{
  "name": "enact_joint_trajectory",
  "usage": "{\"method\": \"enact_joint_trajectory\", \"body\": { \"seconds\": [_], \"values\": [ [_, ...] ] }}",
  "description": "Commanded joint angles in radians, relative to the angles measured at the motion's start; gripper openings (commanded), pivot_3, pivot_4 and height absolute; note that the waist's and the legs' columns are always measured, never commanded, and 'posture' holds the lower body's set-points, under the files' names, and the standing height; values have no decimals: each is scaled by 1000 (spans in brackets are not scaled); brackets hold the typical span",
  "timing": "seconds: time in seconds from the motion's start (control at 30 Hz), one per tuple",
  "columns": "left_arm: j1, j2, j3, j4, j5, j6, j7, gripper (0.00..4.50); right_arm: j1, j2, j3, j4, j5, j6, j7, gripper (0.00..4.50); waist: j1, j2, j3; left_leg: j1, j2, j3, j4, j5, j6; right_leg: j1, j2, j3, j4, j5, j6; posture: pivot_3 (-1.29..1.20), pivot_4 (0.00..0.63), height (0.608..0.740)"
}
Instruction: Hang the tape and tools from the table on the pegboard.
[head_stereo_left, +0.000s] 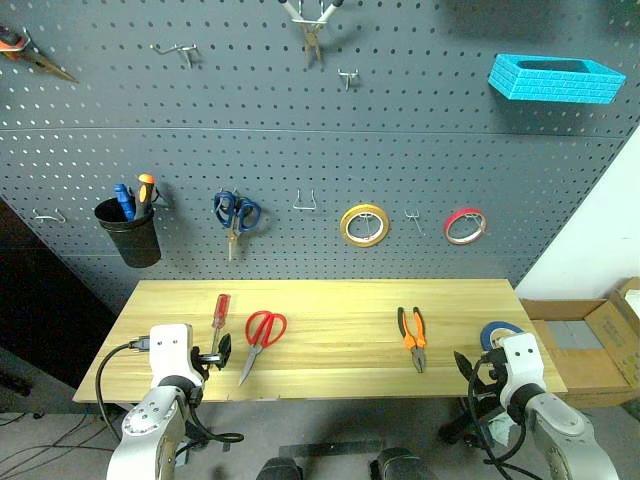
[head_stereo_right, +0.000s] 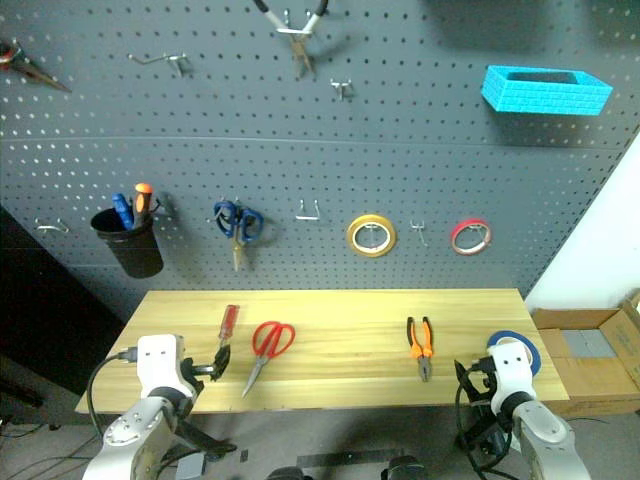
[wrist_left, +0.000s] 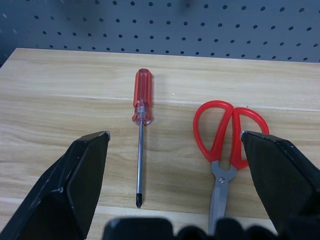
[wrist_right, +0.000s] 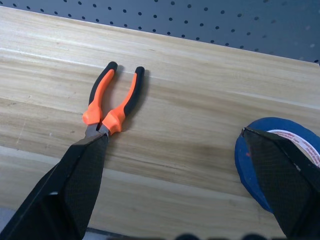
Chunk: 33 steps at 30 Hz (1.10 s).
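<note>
While your left pincer (wrist_left: 172, 145) gapes over red-handled screwdriver (wrist_left: 140, 117) | right pincer (wrist_right: 175, 140) gapes beside orange-and-black pliers (wrist_right: 112, 102) | light wooden tabletop (head_stereo_left: 340, 300)

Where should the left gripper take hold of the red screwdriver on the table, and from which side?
Probably by the red handle of the screwdriver, its thickest part, coming from above. It lies flat on the table, tip toward the robot, so the open left gripper should straddle the handle across its width.

You're looking at a workshop: a dark grey pegboard (head_stereo_left: 400, 160) hung with pliers, scissors and tape rolls above a wooden table (head_stereo_left: 340, 340), cardboard boxes (head_stereo_left: 590, 340) beside it
</note>
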Motion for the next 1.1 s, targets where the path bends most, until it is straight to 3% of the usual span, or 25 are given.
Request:
{"method": "enact_joint_trajectory", "body": {
  "seconds": [0.03, 0.27, 0.43, 0.47, 0.67, 0.83, 1.1],
  "values": [
    [-11, 23, -7, -46, 15, -27, -7, 4500, -6, -4, -20, -53, 11, 6, -11, 4440, -1, -1, 6, 0, 0, 0, 0, 0, 0, 0, 0, 0, 0, 0, 0, 108, 55, 740],
    [-162, 122, -115, -23, 28, -66, -147, 4500, -121, -69, -54, -5, 12, 142, -38, 4440, -1, 0, 31, 0, -1, 0, 1, 0, 0, -4, 0, 2, 0, 0, 0, 76, 97, 740],
    [-344, 121, -284, 26, 26, -68, -283, 4500, -253, -136, -63, 140, 18, 150, -8, 4440, -2, 1, 46, -4, -2, 0, 0, 0, 0, -1, 0, 2, 0, 1, 1, 48, 126, 740],
    [-365, 119, -303, 34, 26, -69, -297, 4500, -266, -143, -65, 160, 19, 148, -3, 4440, -2, 2, 48, -5, -2, 0, 0, 0, 1, -2, 0, 2, 0, 3, 7, 42, 137, 740],
    [-601, 41, -529, 214, 57, -138, -488, 4500, -396, -200, -101, 354, 51, 165, 42, 4440, -5, 6, 90, -9, -3, 0, 1, -3, 5, -3, 0, 3, -1, 3, 5, 10, 193, 740],
    [-731, -41, -644, 379, 67, -188, -629, 4500, -470, -202, -119, 438, 72, 206, 44, 4440, -16, 6, 131, -9, -3, -1, 1, -4, 7, -3, 0, 4, -2, 4, 5, -18, 246, 740],
    [-848, -145, -705, 592, 102, -285, -738, 4500, -535, -184, -127, 522, 89, 250, 31, 4440, -31, 14, 186, -19, -4, -4, 4, -7, 12, -5, -1, 1, -7, 4, 6, -39, 309, 740]
  ]
}}
